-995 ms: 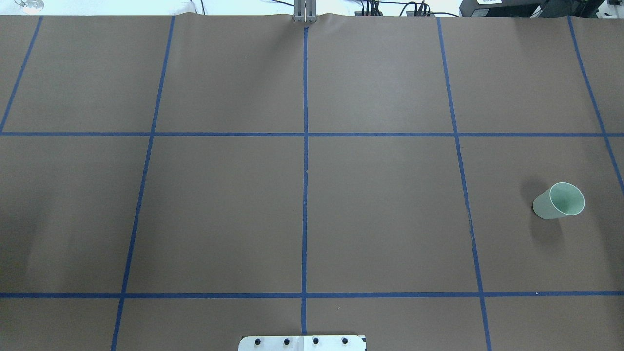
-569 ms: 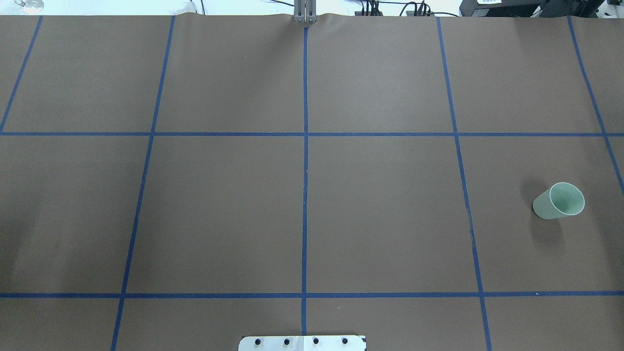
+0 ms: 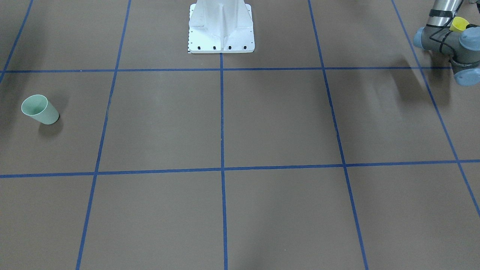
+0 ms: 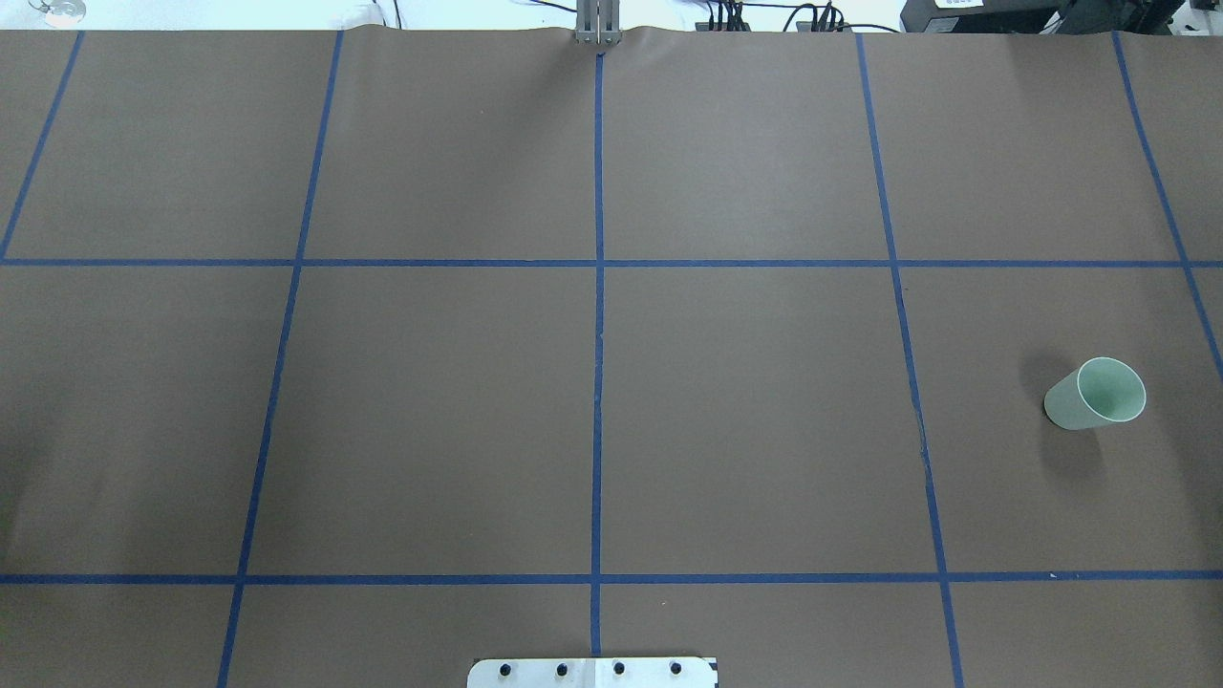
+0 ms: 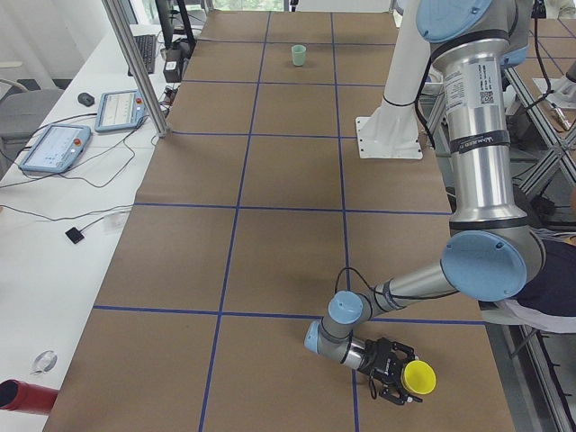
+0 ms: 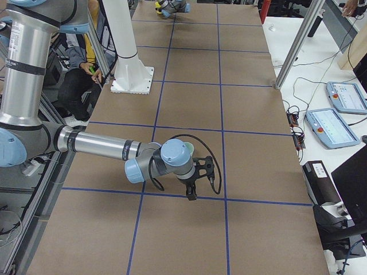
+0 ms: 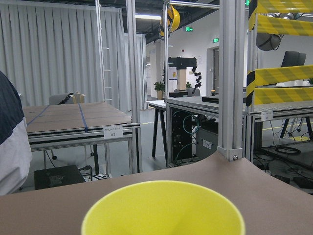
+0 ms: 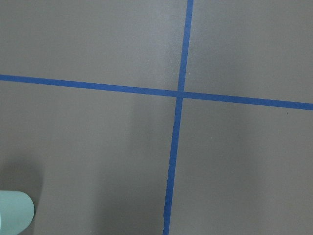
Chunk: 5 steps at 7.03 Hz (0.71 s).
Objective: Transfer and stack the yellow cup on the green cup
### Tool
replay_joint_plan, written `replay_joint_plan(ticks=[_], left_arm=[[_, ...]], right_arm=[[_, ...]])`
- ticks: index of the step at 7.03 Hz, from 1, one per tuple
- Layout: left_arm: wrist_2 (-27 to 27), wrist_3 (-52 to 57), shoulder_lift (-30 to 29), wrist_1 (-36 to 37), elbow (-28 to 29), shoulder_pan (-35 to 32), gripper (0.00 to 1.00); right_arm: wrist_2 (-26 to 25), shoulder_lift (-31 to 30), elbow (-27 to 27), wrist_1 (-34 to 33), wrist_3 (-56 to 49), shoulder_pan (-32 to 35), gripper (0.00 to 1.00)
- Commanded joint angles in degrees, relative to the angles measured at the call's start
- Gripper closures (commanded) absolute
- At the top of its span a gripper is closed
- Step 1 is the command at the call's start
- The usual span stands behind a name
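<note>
The yellow cup (image 5: 419,378) is at the tip of my left gripper (image 5: 392,372), low over the table's near left corner. Its rim fills the bottom of the left wrist view (image 7: 163,210), and it shows behind the left wrist in the front-facing view (image 3: 458,24). I cannot tell whether the left gripper is shut on it. The green cup (image 4: 1094,394) stands upright on the right side of the table, at the left in the front-facing view (image 3: 39,109). My right gripper (image 6: 190,192) points down over a tape crossing. The green cup sits at the bottom left of the right wrist view (image 8: 14,214). The right gripper is open.
Brown paper with a blue tape grid covers the table. The white robot base (image 3: 221,26) stands at the robot's edge. Tablets (image 5: 54,147) and cables lie on the side bench past the far edge. A person (image 6: 86,63) sits behind the robot.
A faint shadow at the left of the overhead view has slid toward the left edge. The green cup has not moved.
</note>
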Motion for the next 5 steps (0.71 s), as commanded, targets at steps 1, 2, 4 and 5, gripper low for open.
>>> replay_joint_plan(ticks=[1, 2, 4, 5], left_arm=[[0.3, 0.1, 0.0, 0.0, 0.0, 0.0, 0.46], [0.4, 1.7, 0.0, 0.1, -0.1, 0.1, 0.47], [3.0, 4.6, 0.2, 0.4, -0.4, 0.1, 0.47], [5.7, 5.5, 1.7, 0.2, -1.1, 0.0, 0.51]], right_arm=[[0.0, 0.0, 0.0, 0.0, 0.0, 0.0, 0.0], [-0.1, 0.0, -0.1, 0.0, 0.0, 0.0, 0.0], [-0.1, 0.1, -0.1, 0.0, 0.2, 0.0, 0.0], [-0.1, 0.1, 0.0, 0.0, 0.3, 0.0, 0.0]])
